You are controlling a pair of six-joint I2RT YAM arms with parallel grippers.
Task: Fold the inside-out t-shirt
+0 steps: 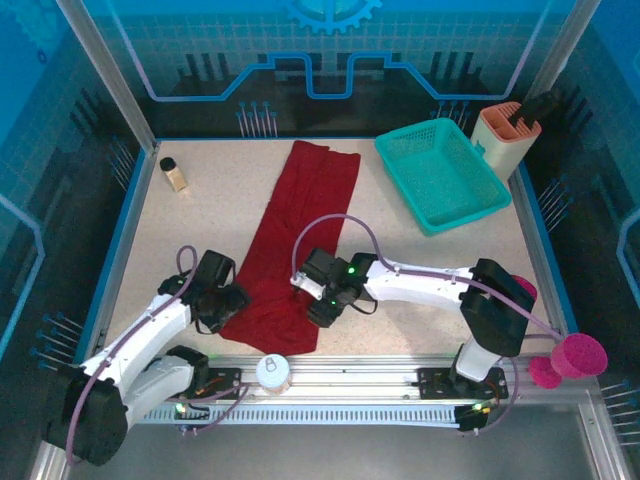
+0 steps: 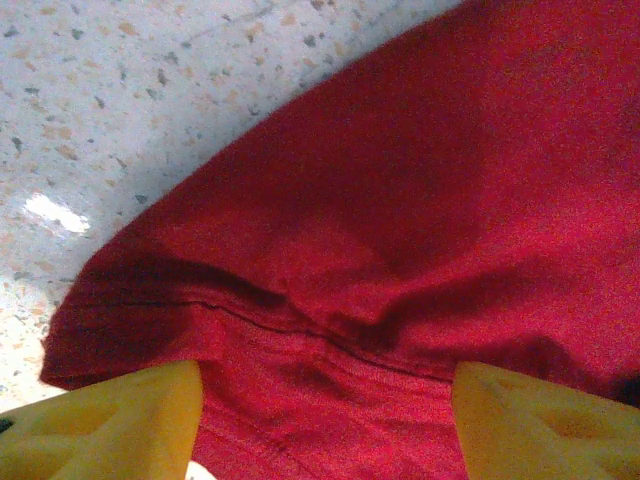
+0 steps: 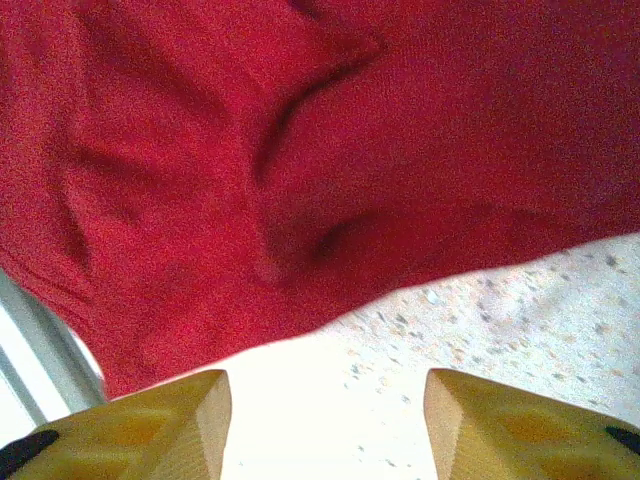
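Note:
The inside-out t-shirt (image 1: pixel 295 235) is dark red and lies as a long narrow strip running from the back middle of the table to its near edge. My left gripper (image 1: pixel 225 305) hovers at the strip's near left edge. Its yellow fingers (image 2: pixel 110 425) stand wide apart, so the left gripper (image 2: pixel 325 420) is open over a hemmed fold of the t-shirt (image 2: pixel 400 200). My right gripper (image 1: pixel 318 295) sits at the strip's near right edge. In the right wrist view the right gripper (image 3: pixel 325 420) is open over bare table, with the t-shirt (image 3: pixel 300 150) edge just beyond its fingertips.
A teal mesh basket (image 1: pixel 440 175) stands at the back right, with a peach holder (image 1: pixel 505 135) behind it. A small jar (image 1: pixel 173 173) stands at the back left. A can (image 1: pixel 272 372) rests on the front rail, and pink cups (image 1: pixel 575 355) sit off the right edge.

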